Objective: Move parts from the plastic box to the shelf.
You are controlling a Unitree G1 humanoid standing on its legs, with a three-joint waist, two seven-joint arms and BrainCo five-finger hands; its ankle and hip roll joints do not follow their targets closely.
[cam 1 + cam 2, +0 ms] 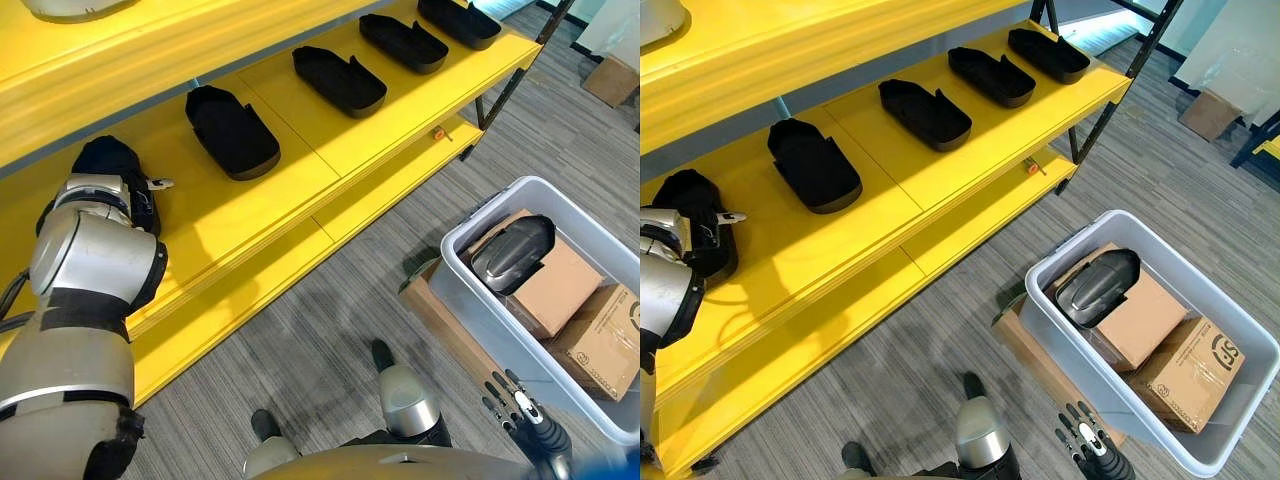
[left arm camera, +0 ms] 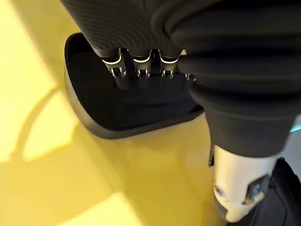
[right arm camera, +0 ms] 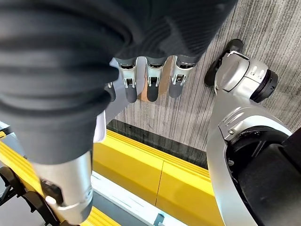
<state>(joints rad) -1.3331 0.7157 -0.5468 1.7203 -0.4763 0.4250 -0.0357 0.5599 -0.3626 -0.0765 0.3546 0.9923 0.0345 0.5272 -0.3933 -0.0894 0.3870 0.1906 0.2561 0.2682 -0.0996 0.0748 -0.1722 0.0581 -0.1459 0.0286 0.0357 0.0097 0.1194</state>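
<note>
we see our left hand (image 2: 141, 70) on the yellow shelf (image 1: 250, 215), its fingers reaching down into a black part (image 2: 108, 113); we cannot tell if they grip it. four more black parts (image 1: 232, 131) lie in a row, long sides pointing to the back of the shelf. one grey part (image 1: 512, 253) lies slanted on cardboard boxes (image 1: 560, 285) in the plastic box (image 1: 470, 300). our right hand (image 1: 512, 402) hangs near that box, fingers straight, holding nothing.

Bright, even light — soft sheen on the yellow shelf (image 1: 330, 140); pale sunlit patches in the left wrist view — nearest edges blur.
</note>
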